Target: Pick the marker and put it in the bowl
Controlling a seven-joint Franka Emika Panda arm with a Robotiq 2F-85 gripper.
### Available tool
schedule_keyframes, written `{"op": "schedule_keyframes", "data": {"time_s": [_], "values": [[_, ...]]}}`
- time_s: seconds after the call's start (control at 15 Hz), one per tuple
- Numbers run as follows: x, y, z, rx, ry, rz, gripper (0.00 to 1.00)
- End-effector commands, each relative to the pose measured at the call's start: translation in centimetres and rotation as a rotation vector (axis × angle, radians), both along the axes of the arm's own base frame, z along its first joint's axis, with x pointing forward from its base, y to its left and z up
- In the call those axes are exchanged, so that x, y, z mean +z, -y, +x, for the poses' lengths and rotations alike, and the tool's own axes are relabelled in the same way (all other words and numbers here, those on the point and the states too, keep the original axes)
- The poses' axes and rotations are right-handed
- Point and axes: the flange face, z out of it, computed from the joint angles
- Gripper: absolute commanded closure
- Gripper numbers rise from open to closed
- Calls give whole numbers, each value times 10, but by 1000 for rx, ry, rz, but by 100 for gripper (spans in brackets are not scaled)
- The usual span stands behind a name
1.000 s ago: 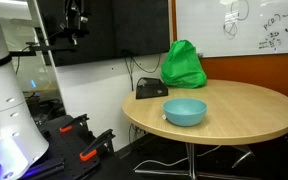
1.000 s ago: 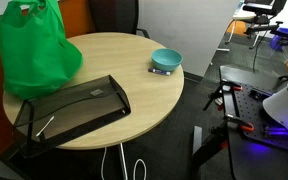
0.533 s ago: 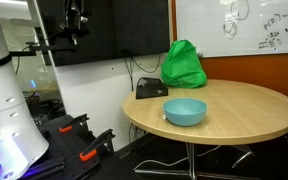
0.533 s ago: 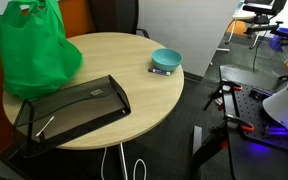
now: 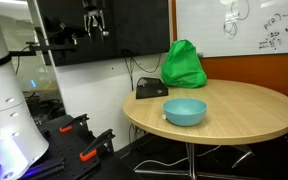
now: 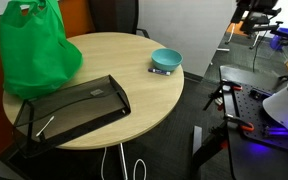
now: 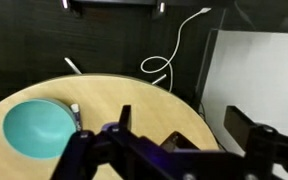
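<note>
- gripper hangs high in an exterior view, in front of a dark wall screen and well off to the side of the table, not over it.
- wrist view is blurred; the two fingers stand wide apart with nothing between them. gripper is empty.
- marker lies flat on the table, just beside the rim of the bowl and outside it. cannot tell whether it touches the bowl.
- the marker also shows as a small pale speck at the bowl's foot in an exterior view; colour of its end not readable.
- bowl sits upright near the table edge in both exterior views; its inside looks bare in the wrist view.
- green bag stands at the far side of the table, well apart from the bowl.
- black tray lies next to the bag.
- white cable loops on the floor beyond the table.
</note>
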Motion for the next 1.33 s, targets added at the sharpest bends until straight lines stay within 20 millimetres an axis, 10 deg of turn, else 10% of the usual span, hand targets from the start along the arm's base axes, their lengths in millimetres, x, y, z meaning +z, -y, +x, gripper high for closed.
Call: {"op": "schedule_keyframes", "data": {"time_s": [0.0,0.53,1.27], "values": [[-37,-12,42,-53,8,-67,0],[-127,-26,102,-133,34,-122,0],[-240,28,163,-151,-65,-380,0]]}}
